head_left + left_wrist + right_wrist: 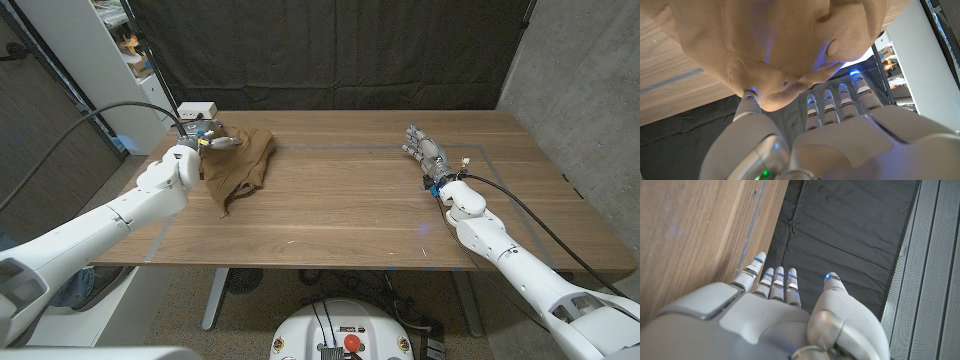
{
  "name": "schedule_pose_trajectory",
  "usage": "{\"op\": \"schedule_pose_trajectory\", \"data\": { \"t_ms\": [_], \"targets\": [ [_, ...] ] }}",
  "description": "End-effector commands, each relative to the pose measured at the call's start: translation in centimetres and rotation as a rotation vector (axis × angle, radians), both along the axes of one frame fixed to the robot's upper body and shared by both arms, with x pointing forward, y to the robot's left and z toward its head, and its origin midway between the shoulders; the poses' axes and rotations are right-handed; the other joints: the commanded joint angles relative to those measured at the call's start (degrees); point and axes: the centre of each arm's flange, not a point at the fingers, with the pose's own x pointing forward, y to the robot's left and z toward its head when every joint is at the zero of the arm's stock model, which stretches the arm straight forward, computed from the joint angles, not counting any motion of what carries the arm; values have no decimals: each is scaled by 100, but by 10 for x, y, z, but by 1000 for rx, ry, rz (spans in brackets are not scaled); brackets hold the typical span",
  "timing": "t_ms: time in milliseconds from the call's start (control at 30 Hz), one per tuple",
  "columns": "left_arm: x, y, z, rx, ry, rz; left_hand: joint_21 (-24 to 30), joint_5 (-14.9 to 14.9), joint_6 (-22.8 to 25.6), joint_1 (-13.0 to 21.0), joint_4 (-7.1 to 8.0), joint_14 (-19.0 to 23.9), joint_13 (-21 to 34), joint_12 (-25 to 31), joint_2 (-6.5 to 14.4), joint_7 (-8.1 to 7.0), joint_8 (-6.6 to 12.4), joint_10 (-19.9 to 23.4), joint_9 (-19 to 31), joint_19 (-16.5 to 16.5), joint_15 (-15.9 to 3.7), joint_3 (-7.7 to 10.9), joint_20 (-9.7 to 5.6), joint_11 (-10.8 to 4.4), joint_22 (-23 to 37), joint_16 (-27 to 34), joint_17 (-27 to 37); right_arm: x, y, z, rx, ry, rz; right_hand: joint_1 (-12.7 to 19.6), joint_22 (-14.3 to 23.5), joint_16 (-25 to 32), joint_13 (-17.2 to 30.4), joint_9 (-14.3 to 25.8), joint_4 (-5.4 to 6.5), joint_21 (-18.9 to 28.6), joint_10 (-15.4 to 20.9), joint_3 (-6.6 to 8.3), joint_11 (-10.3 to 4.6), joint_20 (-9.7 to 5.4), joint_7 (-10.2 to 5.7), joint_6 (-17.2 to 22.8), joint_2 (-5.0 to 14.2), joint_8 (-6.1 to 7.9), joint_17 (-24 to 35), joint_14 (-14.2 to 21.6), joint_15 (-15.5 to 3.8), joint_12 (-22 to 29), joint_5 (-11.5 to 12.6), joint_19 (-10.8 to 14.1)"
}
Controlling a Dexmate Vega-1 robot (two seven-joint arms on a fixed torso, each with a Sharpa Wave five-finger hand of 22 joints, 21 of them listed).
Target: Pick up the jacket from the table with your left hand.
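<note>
While the brown jacket is seen crumpled at the table's far left part, the left hand is placed at its far edge, beside a small white box. From the left wrist, cloth is seen pressed against the fingertips and thumb, though the hand is open. The right hand is held well apart on the right side, fingers straight and slightly spread, nothing in it.
</note>
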Motion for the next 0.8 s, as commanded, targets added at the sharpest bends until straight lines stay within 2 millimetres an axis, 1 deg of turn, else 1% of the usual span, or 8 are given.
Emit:
{"op": "schedule_pose_trajectory", "data": {
  "t_ms": [33,267,567,700,800],
  "targets": [
    [11,-2,-16,-18,33,-12,-19,64,22,45,-16,31,-4,-15,-36,27,3,-32,18,52,-21,-11,-7,10,9,-6,-3,2,4,3,-15,2,6,-18,9,45,34,20,-11,-7,33,-18,8,5,9,55,56,14,-2,42,-2,10,4,-11],
    [18,-4,-25,-35,57,-12,-33,93,-3,73,-23,-16,-5,-40,-47,25,-18,-89,19,66,-9,-21,-6,10,7,-29,-2,3,3,4,-19,2,8,-22,9,49,35,21,-12,-7,41,-22,-5,2,10,63,56,15,-2,54,-4,12,4,-16],
    [25,-11,-34,-46,88,-17,-44,112,-22,94,-28,-26,-4,-53,-53,34,-32,-119,20,74,-11,-28,-6,2,6,-34,-2,5,0,0,-14,10,9,-20,9,47,35,21,-18,-8,52,-26,-13,9,-4,69,55,13,-3,55,-8,13,6,-24],
    [28,-15,-38,-47,110,-17,-50,124,-64,108,-31,-35,-4,-59,-57,16,-52,-131,20,79,-11,-32,-6,3,5,-38,-2,5,-2,-2,-12,12,10,-19,9,49,35,21,-21,-9,58,-27,-15,14,-3,75,55,14,-4,62,-6,15,6,-29],
    [30,-17,-42,-46,123,-24,-62,146,-151,134,-37,-19,-4,-72,-64,-33,-88,-163,21,88,-18,-40,-5,14,5,-33,-1,5,-2,-3,-12,15,13,-19,9,49,35,21,-21,-8,65,-28,-10,15,-4,75,55,13,-4,62,1,17,6,-27]
  ]
}}
